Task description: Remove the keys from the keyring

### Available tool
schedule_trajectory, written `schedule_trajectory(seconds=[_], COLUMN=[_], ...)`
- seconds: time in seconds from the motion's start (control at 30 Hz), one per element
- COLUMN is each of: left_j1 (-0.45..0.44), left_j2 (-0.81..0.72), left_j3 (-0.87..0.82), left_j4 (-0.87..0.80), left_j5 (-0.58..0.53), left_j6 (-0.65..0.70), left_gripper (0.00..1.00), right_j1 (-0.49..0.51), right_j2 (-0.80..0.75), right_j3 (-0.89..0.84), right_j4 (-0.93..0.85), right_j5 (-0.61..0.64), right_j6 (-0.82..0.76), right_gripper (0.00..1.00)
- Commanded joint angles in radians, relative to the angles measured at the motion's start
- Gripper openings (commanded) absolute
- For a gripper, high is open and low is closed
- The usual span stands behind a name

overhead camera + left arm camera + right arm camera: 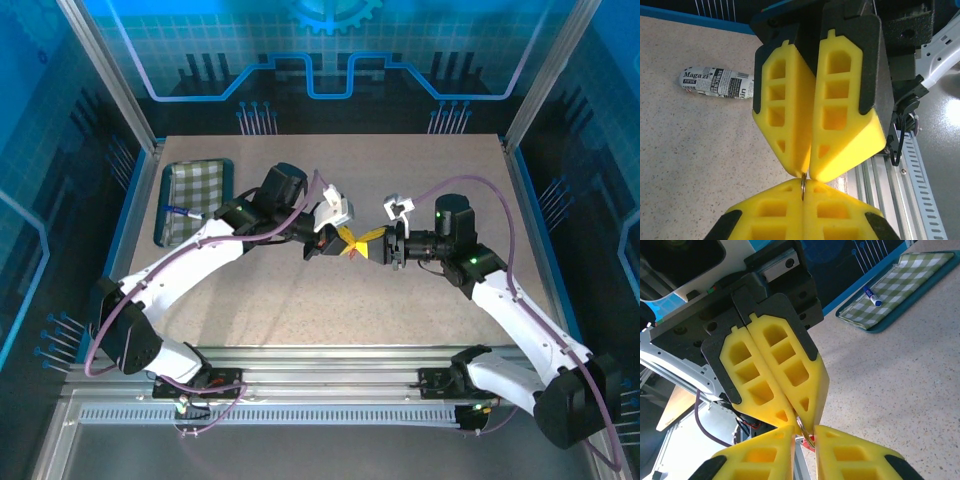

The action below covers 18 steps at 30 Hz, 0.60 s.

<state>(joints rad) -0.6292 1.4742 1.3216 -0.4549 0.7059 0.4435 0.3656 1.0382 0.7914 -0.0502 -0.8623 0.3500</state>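
Two arm bases sit on a slotted aluminium rail (330,385) at the near edge. Beyond it spreads a beige, speckled tabletop (400,310), flat and matte, with a blue rim along its sides.

Both arms reach inward and meet over the middle of this surface. The left gripper (346,243) and the right gripper (361,243) point tip to tip, and from above their yellow fingers (785,110) form a small cross. Between the tips is the keyring (803,184), seen edge-on as a thin metal loop held clear of the table. The left gripper is clenched, with the loop sunk into the seam between its fingers. The right gripper is still closing, its tips just reaching the other side of the loop.

In the left wrist view, a rolled printed paper (715,82) with black lettering lies flat on the table, apart from the fingers.

Farther back, at the left side, a teal tray (888,324) rests on the table. It holds a folded green-and-white checked cloth (200,190) that covers most of its floor. A blue-and-white pen (180,210) lies on top of the cloth.

Behind and around the table stand blue walls (330,50) printed with a pale grid and circuit-like lines. Slanting aluminium posts (110,70) frame them at the corners.
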Motion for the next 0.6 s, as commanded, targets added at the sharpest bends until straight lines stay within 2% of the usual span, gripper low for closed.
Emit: schedule_trajectory(seconds=[0.0,0.13,0.3,0.57], left_j1=[0.006,0.008,0.012,0.030], left_j2=[-0.026,-0.028,-0.025,-0.035], left_j3=[0.012,0.002,-0.006,-0.052], left_j4=[0.071,0.102,0.118,0.197], left_j5=[0.044,0.039,0.035,-0.025], left_j6=[-0.018,-0.034,-0.041,-0.082], left_gripper=[0.02,0.03,0.06,0.39], right_j1=[0.024,0.026,0.025,0.018], right_j2=[0.001,0.025,0.021,0.017], right_j3=[0.025,0.033,0.028,0.017], right_j4=[0.064,0.070,0.080,0.071], right_j5=[-0.089,-0.117,-0.088,0.002], right_j6=[0.011,0.021,0.029,0.057], right_gripper=[0.13,0.00,0.00,0.00])
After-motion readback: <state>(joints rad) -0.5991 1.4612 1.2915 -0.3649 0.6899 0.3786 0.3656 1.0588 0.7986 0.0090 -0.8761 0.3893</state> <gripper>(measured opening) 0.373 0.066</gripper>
